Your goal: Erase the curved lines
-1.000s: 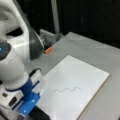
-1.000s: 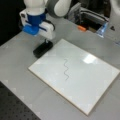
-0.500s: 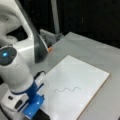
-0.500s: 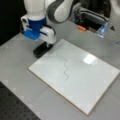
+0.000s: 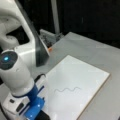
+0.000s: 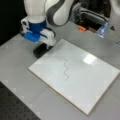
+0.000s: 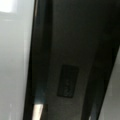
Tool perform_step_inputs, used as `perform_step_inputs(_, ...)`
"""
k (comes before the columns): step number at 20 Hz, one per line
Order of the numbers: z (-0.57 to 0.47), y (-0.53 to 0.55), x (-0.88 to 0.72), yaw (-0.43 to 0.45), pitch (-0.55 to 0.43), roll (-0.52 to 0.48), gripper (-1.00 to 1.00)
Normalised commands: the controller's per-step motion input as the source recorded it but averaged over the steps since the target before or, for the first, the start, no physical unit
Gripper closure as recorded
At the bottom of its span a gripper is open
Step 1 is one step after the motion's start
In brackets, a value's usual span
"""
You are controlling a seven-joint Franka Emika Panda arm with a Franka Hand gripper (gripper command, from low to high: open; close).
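Curve lines [image 5: 67,89] are sitting untouched on the white board [image 5: 82,75] in a front view, a thin grey squiggle with about three humps, a bit below the board's middle and toward that view's bottom. The arm fills that view's left, and the gripper [image 5: 37,110] is way down at the bottom left corner, just off the board's near-left edge, well apart from the squiggle. In a front view from the opposite side, the curve lines [image 6: 66,70] run top to bottom near the middle of the white board [image 6: 95,75], which lies flat on the grey surface [image 6: 15,62]. The gripper [image 6: 45,46] hangs just past the board's top-left corner, right above a black block eraser [image 6: 40,50] that rests on the surface touching or just beside that board edge. Honestly I can't tell if the jaws are clamped on the eraser or loose. An orange thing [image 6: 81,28] sits further back near some equipment. Wrist view is basically all dark, a black block eraser [image 7: 67,82] filling the frame up close with a small label-ish rectangle on it, and pale board or surface along the left edge.
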Motion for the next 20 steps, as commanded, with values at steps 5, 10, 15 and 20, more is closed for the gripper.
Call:
perform_step_inputs(5, -0.15, -0.11, 0.06, -0.021, -0.07, 0.122, -1.0)
perform_step_inputs(10, -0.14, -0.08, 0.05, -0.015, -0.098, 0.138, -1.0)
perform_step_inputs(15, -0.16, -0.09, 0.06, -0.006, -0.135, 0.163, -1.0)
perform_step_inputs(20, -0.17, -0.15, 0.06, 0.003, -0.152, 0.175, -1.0)
